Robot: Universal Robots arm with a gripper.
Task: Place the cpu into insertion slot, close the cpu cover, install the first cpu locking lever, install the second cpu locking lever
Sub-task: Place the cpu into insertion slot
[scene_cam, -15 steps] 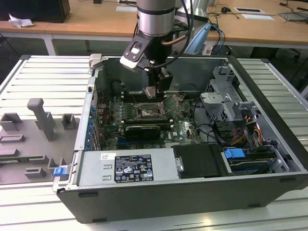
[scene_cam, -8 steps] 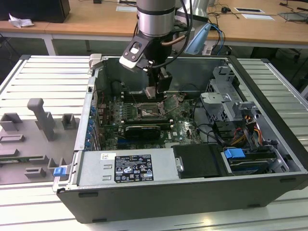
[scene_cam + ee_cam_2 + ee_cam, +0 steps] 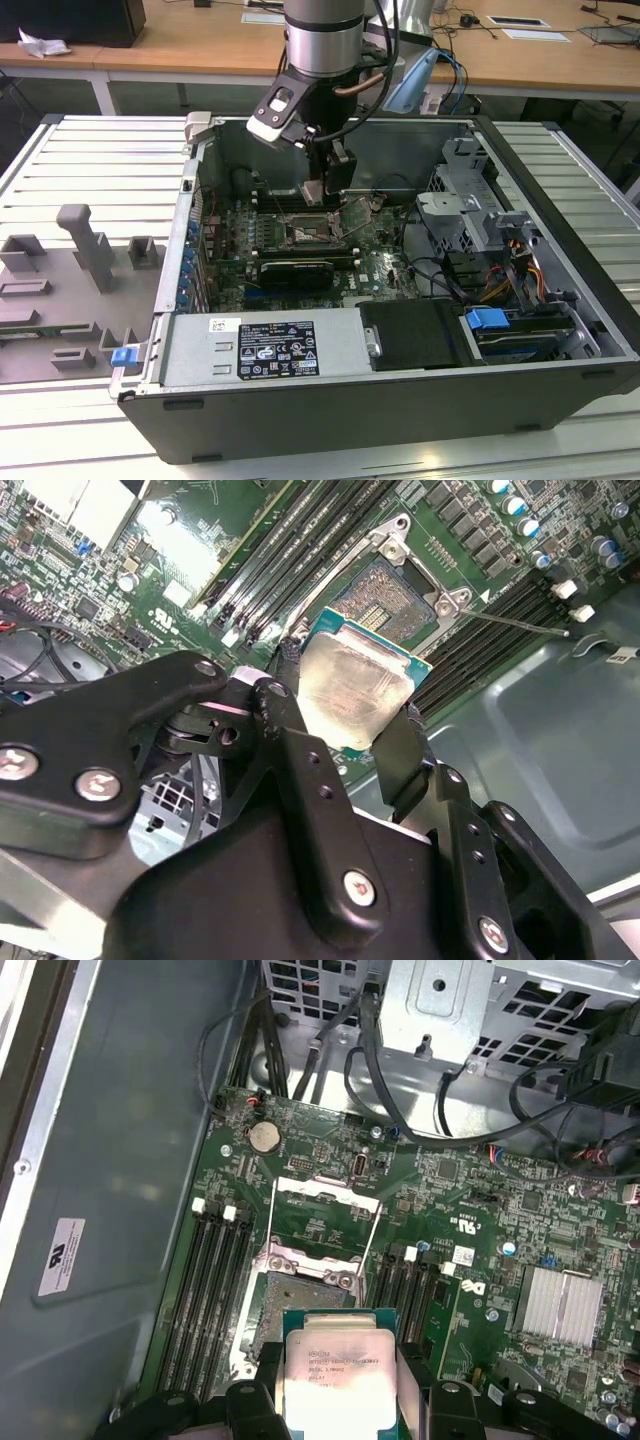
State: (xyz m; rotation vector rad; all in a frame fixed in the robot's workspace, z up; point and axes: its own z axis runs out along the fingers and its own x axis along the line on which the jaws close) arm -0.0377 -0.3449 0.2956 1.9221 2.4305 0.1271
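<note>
On the slatted table (image 3: 90,150), the open computer case (image 3: 400,420) took up most of the exterior view, with the arm (image 3: 322,35) reaching down into it from above. Across the case floor lay the green motherboard (image 3: 385,262), with long black memory slots (image 3: 215,1290) running on both sides of the socket.

The gripper (image 3: 324,192) hung over the middle of the board, clear of it and not touching. Its black fingers (image 3: 405,755) were clamped on two opposite edges of the cpu (image 3: 352,692), which it held flat with the pale metal top facing the wrist cameras.

In the first wrist view, the cpu cover (image 3: 326,1188) stood swung open on its hinge, its square window showing board behind it. The insertion slot (image 3: 300,1295) was therefore bare, with nothing seated in it.

What mattered was the offset. The slot lay below the cpu (image 3: 340,1375) and a little to one side, between the held chip and the raised cover, so that one edge of the chip overlapped the near rim of the socket. The chip's edges ran at a slight angle to the socket's, so I judged that it needed a short shift toward the cover and a descent, with a small turn.

A thin locking lever (image 3: 510,622) lay swung away from the socket frame.
</note>
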